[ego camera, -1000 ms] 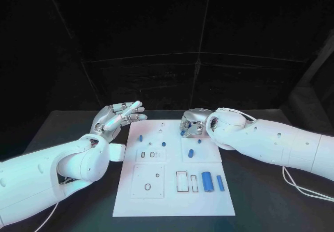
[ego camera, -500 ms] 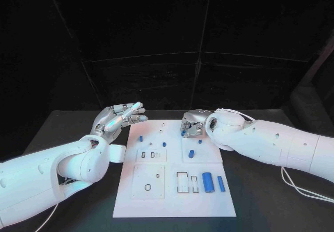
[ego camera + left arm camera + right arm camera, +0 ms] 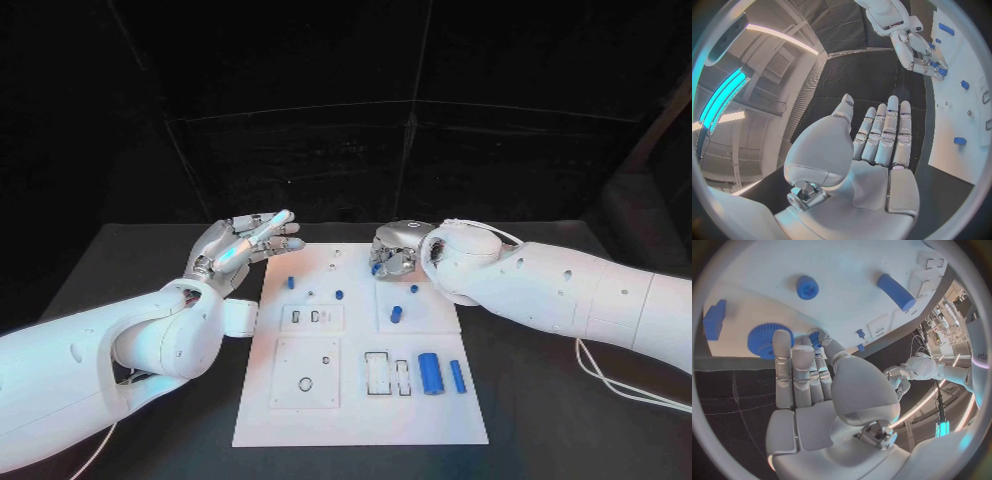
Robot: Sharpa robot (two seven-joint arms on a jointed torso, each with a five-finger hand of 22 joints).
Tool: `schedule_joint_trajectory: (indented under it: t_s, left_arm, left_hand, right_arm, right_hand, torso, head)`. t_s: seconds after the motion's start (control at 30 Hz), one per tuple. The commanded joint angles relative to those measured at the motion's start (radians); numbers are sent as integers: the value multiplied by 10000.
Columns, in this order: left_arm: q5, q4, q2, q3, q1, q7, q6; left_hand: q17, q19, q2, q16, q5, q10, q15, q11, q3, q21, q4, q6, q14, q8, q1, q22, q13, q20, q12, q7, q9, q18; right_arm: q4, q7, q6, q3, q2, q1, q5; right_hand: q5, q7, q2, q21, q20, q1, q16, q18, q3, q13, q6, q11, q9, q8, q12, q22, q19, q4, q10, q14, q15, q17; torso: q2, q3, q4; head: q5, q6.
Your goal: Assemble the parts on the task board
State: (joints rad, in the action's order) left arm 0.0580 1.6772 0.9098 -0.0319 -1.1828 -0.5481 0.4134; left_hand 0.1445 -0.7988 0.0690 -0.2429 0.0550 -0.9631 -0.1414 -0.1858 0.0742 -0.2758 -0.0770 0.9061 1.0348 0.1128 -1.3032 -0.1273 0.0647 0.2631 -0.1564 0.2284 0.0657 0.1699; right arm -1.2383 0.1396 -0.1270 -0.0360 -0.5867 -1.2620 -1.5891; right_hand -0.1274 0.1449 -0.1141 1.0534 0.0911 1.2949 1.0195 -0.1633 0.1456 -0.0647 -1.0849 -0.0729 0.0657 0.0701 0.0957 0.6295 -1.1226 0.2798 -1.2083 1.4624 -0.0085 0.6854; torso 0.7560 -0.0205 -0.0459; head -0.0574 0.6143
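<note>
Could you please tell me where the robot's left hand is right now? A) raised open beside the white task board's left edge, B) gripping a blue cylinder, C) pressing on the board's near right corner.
A: the left hand is off the white task board, fingers extended, holding nothing.

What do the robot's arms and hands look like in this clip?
Both arms are smooth, rounded white shells. Each ends in a silver, jointed metal robot hand: left, right. White cables trail beside the right arm.
</note>
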Motion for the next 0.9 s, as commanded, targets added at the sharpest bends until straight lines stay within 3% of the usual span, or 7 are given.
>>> schedule_joint_trajectory:
  t_s: [0.03,0.23,0.4,0.67,0.9]
  left_arm:
    - [-92,38,17,6,-16,5,-182]
    - [-54,13,34,6,-16,5,-200]
    - [-37,-21,31,6,-16,5,-221]
    - [-30,-66,-17,6,-16,21,-260]
    - [-29,-68,-40,6,-22,53,-277]
  left_hand:
    - [5,-84,50,46,28,-35,-38,-57,-14,18,74,18,32,-34,-89,16,-13,-20,45,173,-15,137]
    - [7,-87,54,50,28,-39,-37,-58,-17,20,83,21,40,-37,-97,18,-13,-19,48,173,-14,137]
    - [7,-87,54,50,28,-39,-37,-58,-17,20,83,21,40,-37,-97,18,-13,-19,48,173,-14,137]
    - [9,-91,46,54,25,-43,-36,-58,-13,22,93,23,47,-40,-100,20,-11,-19,51,173,-13,138]
    - [11,-94,36,59,25,-48,-36,-57,-7,25,104,27,54,-43,-103,23,-10,-19,54,173,-12,138]
  right_arm:
    - [-172,-140,-1180,-15,-34,13,-53]
    - [-397,-271,-2409,-10,-59,13,150]
    - [-173,-162,-2760,-4,170,8,203]
    - [509,-51,-2841,2,788,3,230]
    - [1088,209,-2173,3,1340,-15,230]
  right_hand:
    - [72,-6,-106,190,0,80,176,-53,152,-24,-137,20,32,64,54,255,-172,18,-133,30,-66,192]
    - [50,-18,-14,398,-26,119,372,-18,441,-21,-216,40,24,51,57,483,-258,41,-203,39,-83,368]
    - [59,-9,40,445,-26,92,425,-11,527,-16,-216,33,18,33,42,528,-263,29,-196,35,-79,411]
    - [58,0,107,533,-21,51,525,5,658,-12,-207,22,11,7,19,631,-289,12,-182,37,-71,511]
    - [102,32,262,697,9,-130,728,31,928,-1,-135,-20,0,-42,-63,807,-318,-78,-83,41,-36,692]
  torso:
    - [12,4,-6]
    - [35,-18,-48]
    - [60,-17,-63]
    - [86,-18,-111]
    - [120,-34,-114]
  head:
    - [17,25]
    - [-4,-26]
    - [16,-92]
    - [30,-169]
    - [63,-213]
